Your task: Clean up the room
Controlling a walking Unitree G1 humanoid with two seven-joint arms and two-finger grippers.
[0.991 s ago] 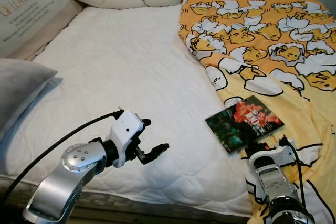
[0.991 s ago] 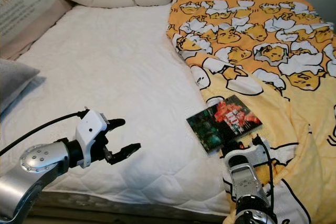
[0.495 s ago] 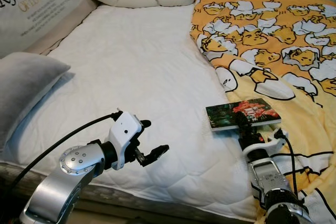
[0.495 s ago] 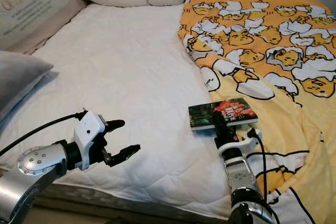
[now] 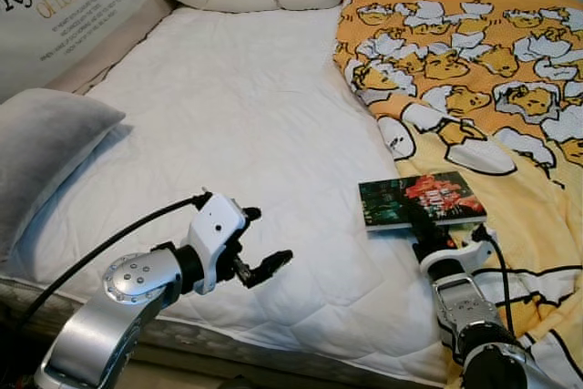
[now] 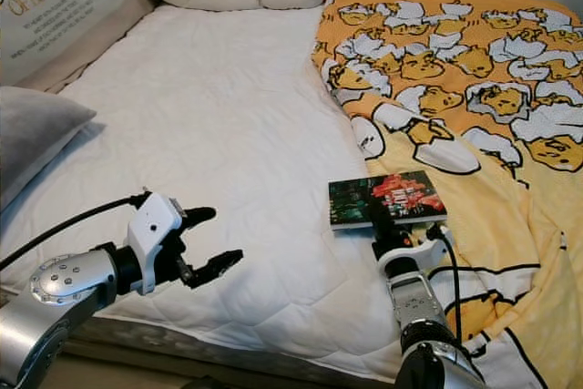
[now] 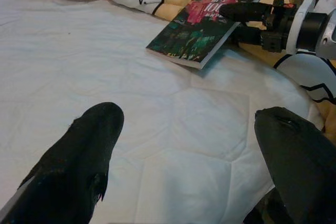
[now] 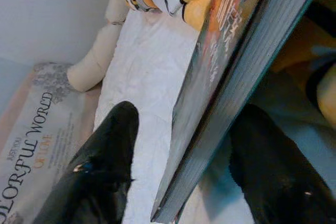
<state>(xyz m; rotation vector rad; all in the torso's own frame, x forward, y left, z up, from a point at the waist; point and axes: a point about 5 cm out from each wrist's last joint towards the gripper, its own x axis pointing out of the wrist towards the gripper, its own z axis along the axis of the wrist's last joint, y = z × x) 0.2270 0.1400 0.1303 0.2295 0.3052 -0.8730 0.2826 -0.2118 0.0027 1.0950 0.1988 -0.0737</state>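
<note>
I'm looking at the bed (image 5: 228,116), yellow cartoon blanket (image 5: 474,52) over its right half. The book (image 5: 421,199) sits near the front edge, where blanket meets white mattress. My right gripper (image 5: 426,225) has a finger above and below it, not yet clamped on. Left gripper (image 5: 258,243) hovers spread apart over the front-left edge, holding nothing.

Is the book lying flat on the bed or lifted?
Lifted at its near edge: the book sits between the right gripper's fingers, one above the cover, one beneath, in the left wrist view.
</note>
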